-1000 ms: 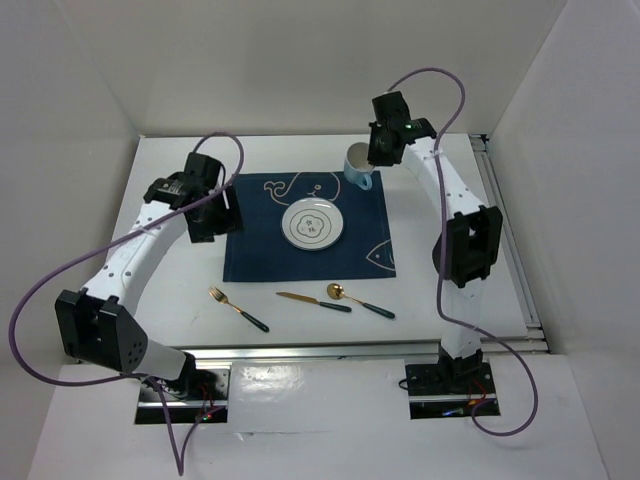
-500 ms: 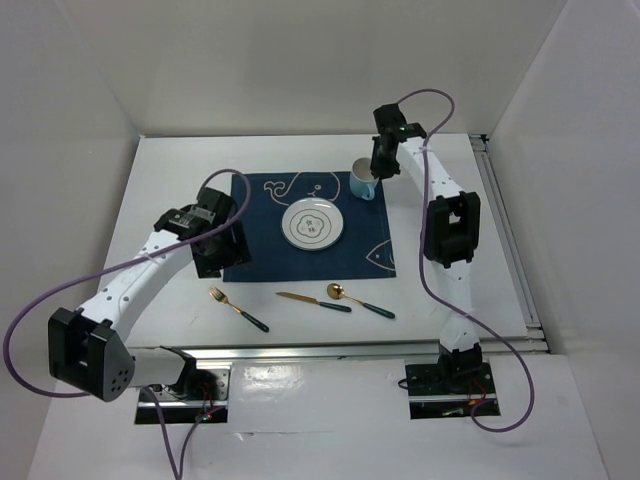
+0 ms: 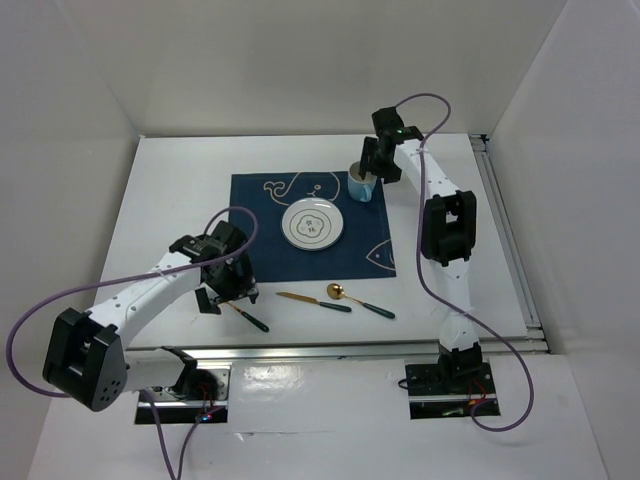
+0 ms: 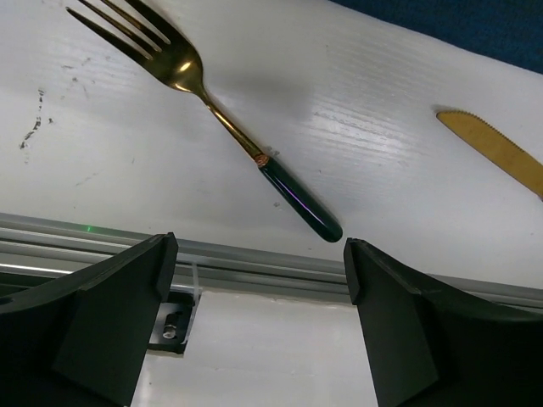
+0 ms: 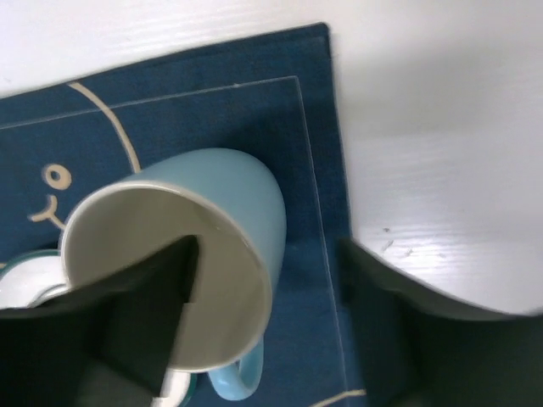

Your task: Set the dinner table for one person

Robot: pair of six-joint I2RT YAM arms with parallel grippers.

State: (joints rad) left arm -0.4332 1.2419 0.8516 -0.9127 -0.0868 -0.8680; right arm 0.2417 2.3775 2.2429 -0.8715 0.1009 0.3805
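On the white dinner table (image 3: 170, 190) lies a navy placemat (image 3: 260, 260) with a white plate (image 3: 312, 223) on it. A light blue mug (image 5: 246, 203) stands upright on the mat's far right corner (image 3: 360, 186). My right gripper (image 5: 267, 250) is open astride the mug's wall, one finger inside and the other clear of it outside (image 3: 368, 172). A gold fork (image 4: 191, 72) with a dark green handle lies in front of the mat (image 3: 243, 314). My left gripper (image 4: 259, 271) hangs open just short of the handle's end (image 3: 228, 297), holding nothing.
A gold knife (image 3: 312, 301) and a gold spoon (image 3: 358, 301) lie in front of the mat, right of the fork; the knife's tip (image 4: 496, 157) shows in the left wrist view. An aluminium rail (image 4: 254, 263) runs along the near edge, another along the right side (image 3: 510, 250). White walls enclose the table.
The right gripper brought the mug down onto the mat's corner and opened off it. The left arm swung from the mat's left edge toward the near edge, over the fork, and opened wider.
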